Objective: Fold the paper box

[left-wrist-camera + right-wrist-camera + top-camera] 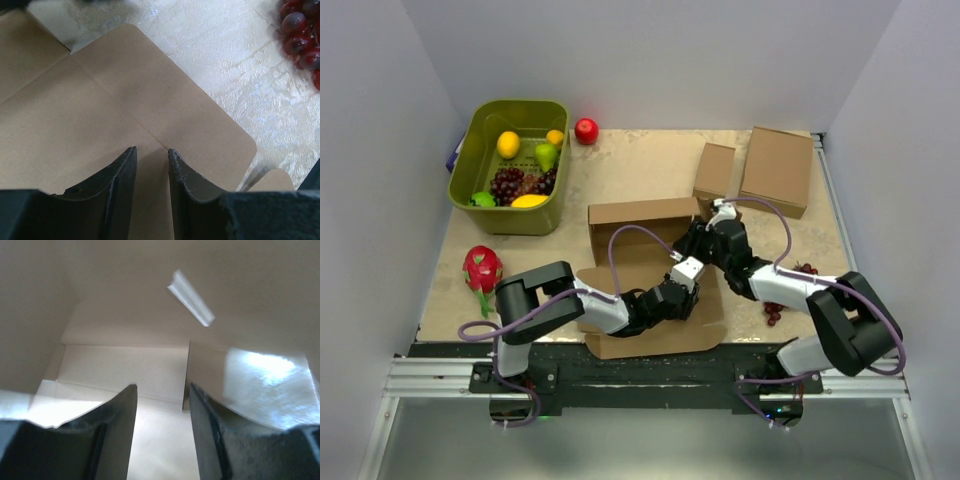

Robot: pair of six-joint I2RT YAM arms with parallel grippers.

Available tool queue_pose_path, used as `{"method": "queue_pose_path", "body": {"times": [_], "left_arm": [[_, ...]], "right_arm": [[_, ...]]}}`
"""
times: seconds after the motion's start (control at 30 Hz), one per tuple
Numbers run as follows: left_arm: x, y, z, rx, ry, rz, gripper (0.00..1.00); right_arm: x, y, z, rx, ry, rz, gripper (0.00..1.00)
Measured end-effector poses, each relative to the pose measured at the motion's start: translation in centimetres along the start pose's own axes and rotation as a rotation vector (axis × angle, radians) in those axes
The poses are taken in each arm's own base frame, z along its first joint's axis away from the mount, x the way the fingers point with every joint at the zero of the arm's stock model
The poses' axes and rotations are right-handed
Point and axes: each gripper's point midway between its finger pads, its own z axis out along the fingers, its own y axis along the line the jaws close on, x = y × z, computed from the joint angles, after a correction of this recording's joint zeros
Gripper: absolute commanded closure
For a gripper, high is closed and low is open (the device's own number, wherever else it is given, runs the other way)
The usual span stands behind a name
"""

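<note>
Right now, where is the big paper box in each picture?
Top view: the paper box sits mid-table, partly under both arms.
Left wrist view: the paper box fills the left and middle, lying flat.
Right wrist view: the paper box fills nearly the whole picture, seen from inside.
Shared landmark: the red grapes lie right of the box from above and in the left wrist view's top right corner; the right wrist view misses them.

- Counter [640,170]: beige, mottled stone-like finish, slightly glossy in the left wrist view.
- Back wall [650,60]: plain pale grey panel, unmarked.
- Left wall [380,150], right wall [910,120]: matching plain panels, closing in the counter's sides.
- Metal rail [430,378]: silver, along the counter's near edge.
- Light: soft, even; shadows faint.
</note>
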Motion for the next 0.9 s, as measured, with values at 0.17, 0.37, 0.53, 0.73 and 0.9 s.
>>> {"method": "queue_pose_path", "body": {"times": [0.17, 0.37, 0.53, 0.73, 0.9], "left_arm": [[0.0, 0.0, 0.0, 0.001, -0.002, -0.001, 0.64], [0.1, 0.0, -0.1, 0.003, -0.005, -0.009, 0.63], [0.1, 0.2, -0.6, 0.006, 0.005, -0.009, 0.57], [-1.3, -0.7, -3.0, 0.044, 0.019, 0.03, 0.35], [-6.0, -1.1, -5.5, 0.067, -0.062, 0.01, 0.24]], "right_arm": [[2.9, 1.1, 0.5, -0.028, 0.08, -0.007, 0.51], [3.3, 1.0, -0.1, -0.011, 0.101, -0.007, 0.36], [2.2, 1.4, -2.6, -0.001, 0.094, -0.014, 0.22], [0.8, 1.0, -6.9, 0.065, 0.093, -0.043, 0.09], [-3.0, 1.2, -11.0, 0.124, 0.035, -0.074, 0.01]]}}
